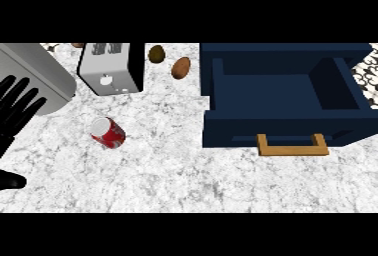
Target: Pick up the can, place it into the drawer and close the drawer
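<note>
Left hand (16, 107) rests open, fingers spread, at the view's left edge, while the red can (108, 132) lies tilted on the counter (177, 175) left of the open drawer (284, 107): judged light, rigid, smooth-sided, best grasped across its cylindrical body

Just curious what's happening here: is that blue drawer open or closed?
Open. The drawer is pulled out over the counter, and its dark inside shows from above, behind the wooden handle. Nothing shows inside it.

light: even, bright | shadows: faint | drawer (280, 95) interior: dark
</note>
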Controlling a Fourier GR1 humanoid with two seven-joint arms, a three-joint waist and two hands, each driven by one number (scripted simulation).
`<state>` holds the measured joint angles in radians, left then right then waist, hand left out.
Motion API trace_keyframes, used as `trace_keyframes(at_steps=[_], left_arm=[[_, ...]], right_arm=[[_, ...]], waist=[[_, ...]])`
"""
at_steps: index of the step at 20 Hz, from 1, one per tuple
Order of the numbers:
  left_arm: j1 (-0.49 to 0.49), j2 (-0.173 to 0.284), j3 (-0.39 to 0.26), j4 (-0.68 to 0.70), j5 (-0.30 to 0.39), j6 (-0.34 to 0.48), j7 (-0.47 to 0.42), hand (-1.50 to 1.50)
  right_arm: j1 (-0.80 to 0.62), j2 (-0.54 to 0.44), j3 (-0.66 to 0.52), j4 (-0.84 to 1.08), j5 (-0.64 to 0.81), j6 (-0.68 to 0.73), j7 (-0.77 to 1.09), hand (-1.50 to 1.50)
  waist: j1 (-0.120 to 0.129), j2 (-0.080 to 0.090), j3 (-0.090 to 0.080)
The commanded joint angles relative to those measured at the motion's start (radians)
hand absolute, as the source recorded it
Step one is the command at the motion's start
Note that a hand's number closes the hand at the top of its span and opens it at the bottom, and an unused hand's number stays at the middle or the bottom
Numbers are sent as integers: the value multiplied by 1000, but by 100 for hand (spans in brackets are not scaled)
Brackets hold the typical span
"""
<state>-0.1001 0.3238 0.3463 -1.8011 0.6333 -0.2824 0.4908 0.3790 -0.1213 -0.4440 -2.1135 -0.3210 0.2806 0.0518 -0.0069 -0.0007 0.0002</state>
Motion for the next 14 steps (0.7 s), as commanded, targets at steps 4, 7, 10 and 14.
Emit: trace_keyframes(at_steps=[4,7,10,14], left_arm=[[-33,-59,-55,131,-101,-11,-88,-150],[-105,-85,-94,163,-176,76,-92,-150],[-42,-119,-116,162,-197,43,-139,-150],[-68,-116,-122,262,-260,33,-216,-150]], right_arm=[[29,19,-32,-68,-34,41,55,-150],[12,5,-93,-23,-75,61,35,-150],[25,9,-104,11,-53,106,12,-150],[57,28,-125,-110,-116,90,111,-150]], waist=[[-3,1,-1],[-3,1,0],[0,0,0],[-2,0,-1]])
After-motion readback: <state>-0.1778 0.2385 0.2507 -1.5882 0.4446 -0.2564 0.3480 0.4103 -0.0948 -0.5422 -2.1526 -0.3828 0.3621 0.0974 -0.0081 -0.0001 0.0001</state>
